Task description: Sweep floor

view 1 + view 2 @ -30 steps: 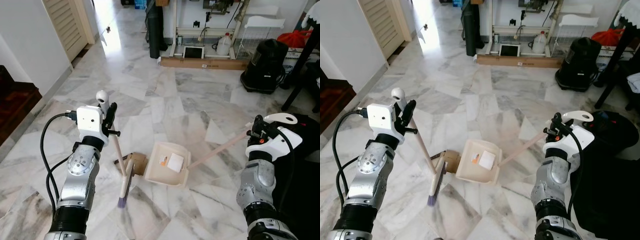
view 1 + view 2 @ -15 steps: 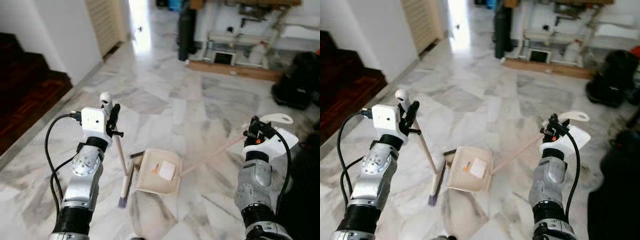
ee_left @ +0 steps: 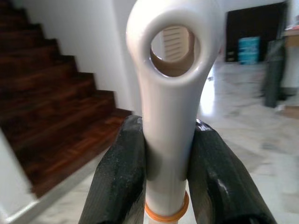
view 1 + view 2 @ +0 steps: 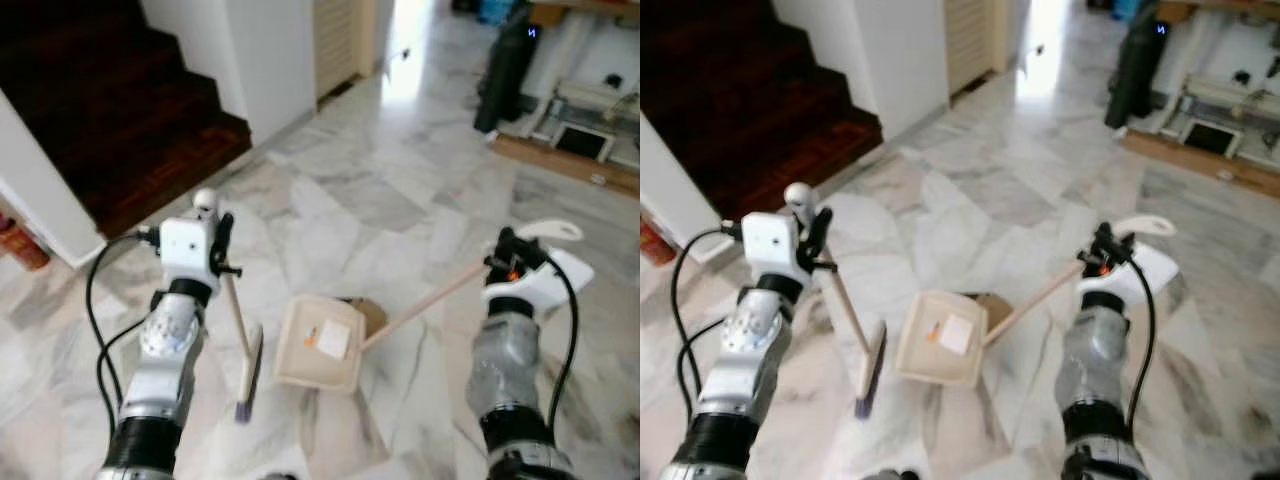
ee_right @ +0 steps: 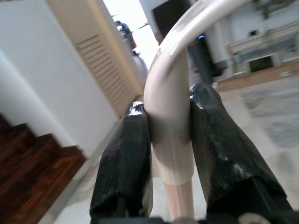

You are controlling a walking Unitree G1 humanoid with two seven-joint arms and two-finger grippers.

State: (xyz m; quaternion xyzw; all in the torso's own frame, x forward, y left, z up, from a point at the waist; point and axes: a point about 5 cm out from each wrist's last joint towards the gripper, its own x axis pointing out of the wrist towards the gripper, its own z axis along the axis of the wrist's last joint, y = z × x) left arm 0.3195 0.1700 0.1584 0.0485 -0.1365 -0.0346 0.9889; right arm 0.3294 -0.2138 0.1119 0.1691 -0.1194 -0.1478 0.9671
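One broom [image 4: 243,345] and one dustpan [image 4: 318,344] are in play on the marble floor [image 4: 380,215], each carried by one of the robot's two arms. The left gripper [image 3: 163,154] is raised at the robot's left front with its forearm about level, its jaws pinching the white top of the broom handle just under the hanging loop (an orange ring sits on the handle below the black fingers [image 3: 119,177]); the shaft slants down and inward to the broom head, which rests on the floor just beside the dustpan's left edge. The right gripper [image 5: 169,140] is held up at the robot's right front, jaws pressed around the pale upper end of the dustpan's long handle, where it curves into a white hook; that handle runs diagonally down and to the left to the cream dustpan, which sits on the floor between the two arms. Inside the pan lie two bits of litter: one white square scrap [image 4: 334,338] and one small orange-marked piece [image 4: 312,336]. One brown, cardboard-like piece [image 4: 368,314] lies on the floor touching the pan's far corner, partly hidden behind it, so its full shape cannot be made out. One dark wooden staircase [image 4: 110,100] rises at the far left, cut off by the frame. The whole head view is soft with blur.
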